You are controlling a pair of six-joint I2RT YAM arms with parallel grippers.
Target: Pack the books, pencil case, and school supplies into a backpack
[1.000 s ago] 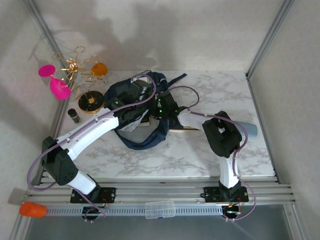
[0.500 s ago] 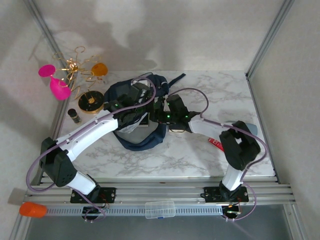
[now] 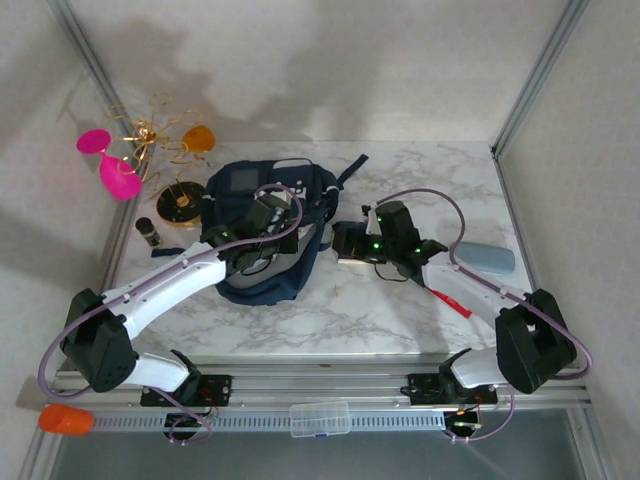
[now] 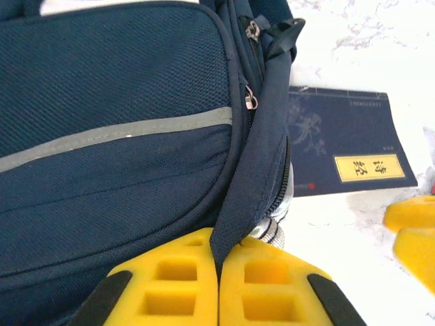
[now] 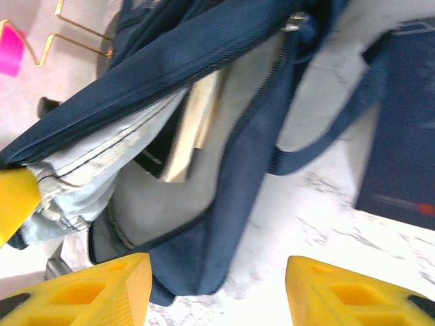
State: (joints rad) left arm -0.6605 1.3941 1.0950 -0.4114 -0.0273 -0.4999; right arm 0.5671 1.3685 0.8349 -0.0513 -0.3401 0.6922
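The navy backpack [image 3: 262, 215] lies on the marble table, its pale stripe [image 4: 115, 132] facing up. My left gripper [image 4: 219, 272] is shut on a band of its navy fabric beside the zipper; from above it [image 3: 278, 214] sits over the bag. My right gripper [image 5: 217, 292] stands open with nothing between its fingers, just right of the bag's mouth [image 3: 342, 243]. Inside the gaping opening a book [image 5: 192, 122] shows its pale page edge. A navy book [image 4: 340, 149] lies flat on the table next to the bag [image 5: 401, 136]. The grey-blue pencil case [image 3: 485, 258] and the red packet [image 3: 450, 300] lie further right.
At the back left stand pink cups [image 3: 110, 165], a gold wire stand [image 3: 150, 135], an orange cup [image 3: 198, 138], a round wooden disc [image 3: 182, 203] and a small dark bottle [image 3: 148, 232]. A clear plastic box [image 3: 320, 418] rests on the front rail.
My right gripper opened and drew back to the right, out of the bag's mouth. The backpack sank flatter on the table. The right arm's move uncovered the red packet.
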